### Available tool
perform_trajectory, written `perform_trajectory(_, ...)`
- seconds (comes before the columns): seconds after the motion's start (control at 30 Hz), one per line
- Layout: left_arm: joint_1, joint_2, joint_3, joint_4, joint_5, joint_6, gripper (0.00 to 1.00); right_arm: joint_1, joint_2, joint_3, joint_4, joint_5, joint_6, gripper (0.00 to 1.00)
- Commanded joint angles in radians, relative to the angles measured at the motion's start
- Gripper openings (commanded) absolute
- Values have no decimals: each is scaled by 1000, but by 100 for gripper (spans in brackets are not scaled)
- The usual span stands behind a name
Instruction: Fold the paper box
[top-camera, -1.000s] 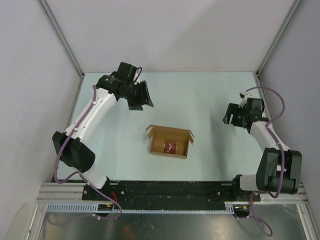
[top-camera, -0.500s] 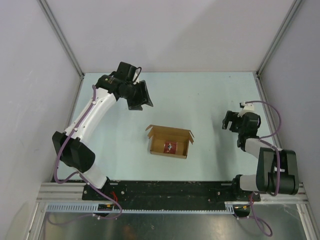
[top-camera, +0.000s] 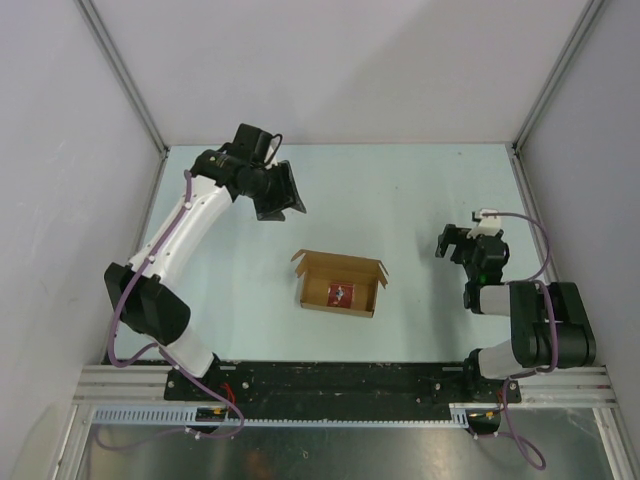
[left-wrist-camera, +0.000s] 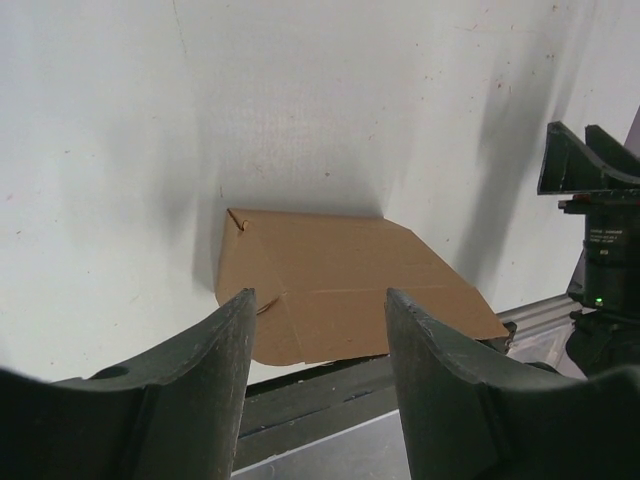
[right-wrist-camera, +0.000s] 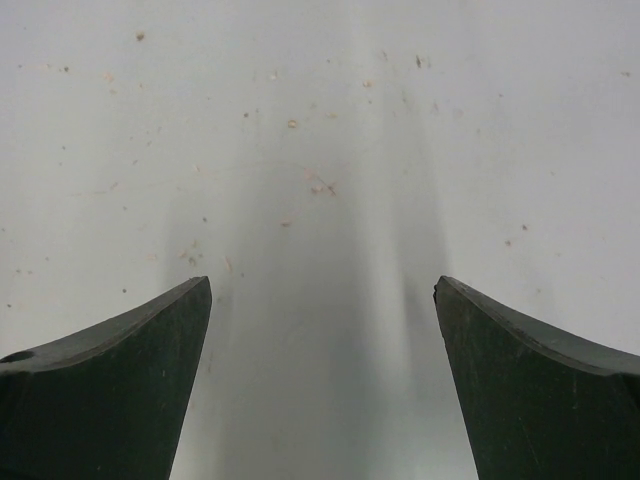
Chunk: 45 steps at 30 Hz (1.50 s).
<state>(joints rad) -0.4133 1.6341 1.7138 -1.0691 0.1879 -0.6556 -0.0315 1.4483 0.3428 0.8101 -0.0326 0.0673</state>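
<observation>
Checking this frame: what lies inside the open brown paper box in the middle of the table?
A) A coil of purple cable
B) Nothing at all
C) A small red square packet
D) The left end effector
C: the top view shows a small red square packet lying flat on the floor of the paper box, whose top is open.

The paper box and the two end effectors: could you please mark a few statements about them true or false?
1. The paper box stands open-topped with a small red packet inside. True.
2. The left end effector grips the box. False: it hangs apart from it, beyond its far left corner, holding nothing.
3. The right end effector is open and empty. True.
4. The box lies against the right wall. False: it sits near the middle of the table, between the arms.
</observation>
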Motion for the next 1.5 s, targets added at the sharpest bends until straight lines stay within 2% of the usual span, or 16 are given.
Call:
perform_trajectory(0.0, 13, -20, 32, -17, 7, -16, 59, 18, 17, -76, 251, 112, -18, 100)
perform_trajectory(0.17, 25, -10, 35, -15, 12, 2, 59, 28, 23, -82, 270, 111, -43, 100)
perform_trajectory(0.3, 28, -20, 30, -15, 2, 11, 60, 24, 31, -62, 244, 50, -51, 100)
perform_trajectory(0.57, 56, -40, 24, -14, -27, 57, 60, 21, 32, -57, 233, 53, -43, 100)
perform_trajectory(0.83, 70, -85, 23, -15, -77, 37, 60, 19, 30, -57, 235, 53, -43, 100)
perform_trajectory(1.17, 85, -106, 6, -17, -38, 22, 60, 19, 32, -57, 238, 53, -40, 100)
perform_trajectory(1.23, 87, -111, 6, -15, -33, 25, 60, -11, 24, -76, 260, -19, -34, 100)
perform_trajectory(1.47, 96, -99, 46, -15, -33, 43, 60, 13, 32, -59, 238, 19, -43, 100)
